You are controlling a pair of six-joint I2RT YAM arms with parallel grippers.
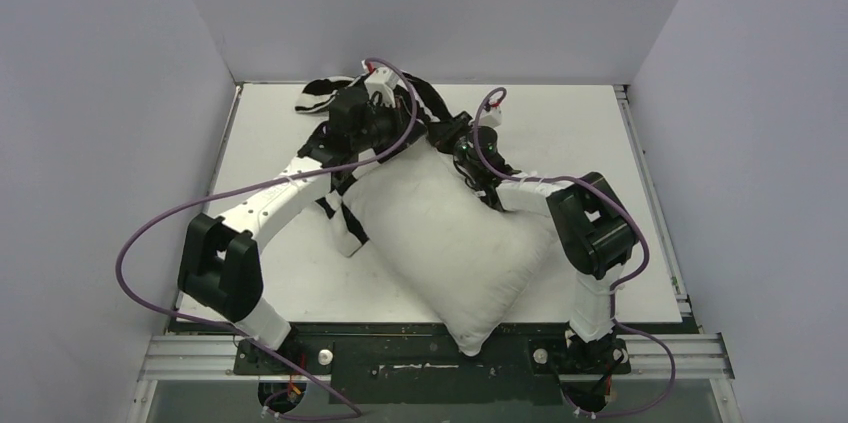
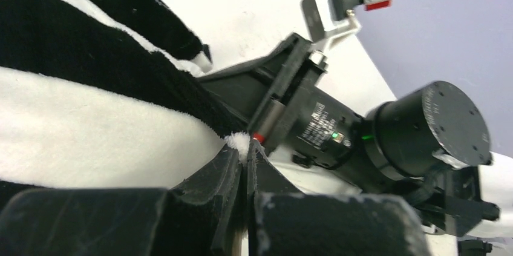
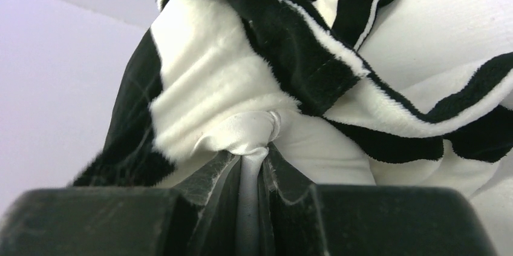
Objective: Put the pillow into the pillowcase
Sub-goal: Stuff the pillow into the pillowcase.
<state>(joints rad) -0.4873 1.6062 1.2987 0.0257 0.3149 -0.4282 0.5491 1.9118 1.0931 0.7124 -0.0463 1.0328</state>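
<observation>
The left tool is pinched tight on a plush edge of the pillowcase, bunched at the far corner of the pillow; the right tool is closed on smooth white cloth there, probably that corner itself. Almost the whole pillow lies bare on the table, so the insertion has hardly begun.
</observation>
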